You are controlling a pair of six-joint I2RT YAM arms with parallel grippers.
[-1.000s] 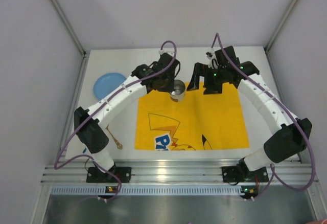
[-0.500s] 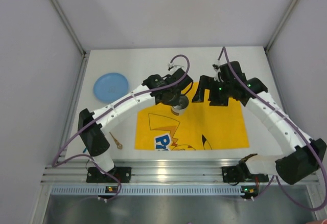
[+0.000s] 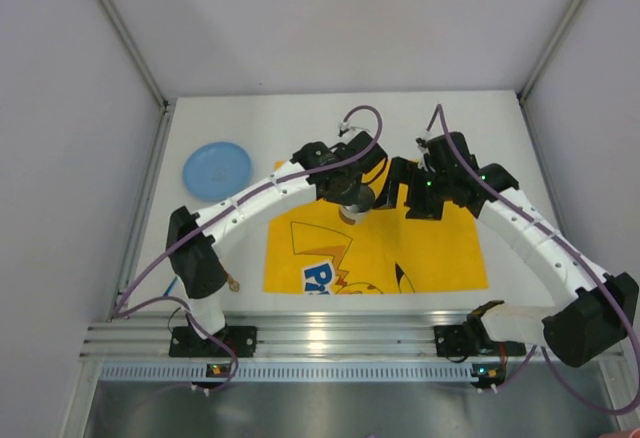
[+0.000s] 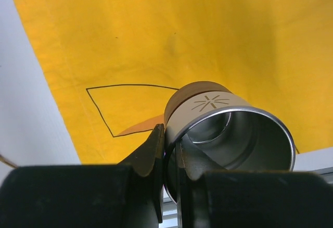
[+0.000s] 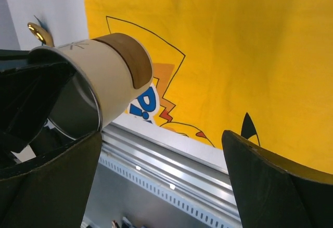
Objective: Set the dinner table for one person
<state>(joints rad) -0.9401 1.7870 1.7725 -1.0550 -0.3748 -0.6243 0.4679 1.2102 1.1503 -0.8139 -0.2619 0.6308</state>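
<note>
Nearest of all, along the yellow mat's [image 3: 420,248] near edge, a ribbed aluminium rail [image 3: 330,333] carries both arm bases. The mat, printed with a blue-and-black cartoon figure, lies flat on the white counter [image 3: 300,118], which spreads out past it on every side.

Just off the mat's near left corner a small gold utensil [image 3: 232,282] lies on the counter, partly hidden by the left arm [image 3: 250,198]; what kind of utensil it is cannot be made out.

Over the mat's far left part hangs a metal cup [image 4: 229,129] with a cream sleeve and a tan band. It is tipped over, with its shiny mouth turned towards the left wrist camera. The left jaws are clamped on its rim, one finger [image 4: 151,155] outside the wall and the other inside.

Just beside the cup, above the middle of the mat's far edge, the right arm [image 3: 530,238] holds the right jaws spread wide with nothing between them; the right wrist view shows one finger [image 5: 270,186] at each side and the cup next to the left-hand one.

Well off to the mat's far left, a round blue plate [image 3: 217,169] rests on the counter.
</note>
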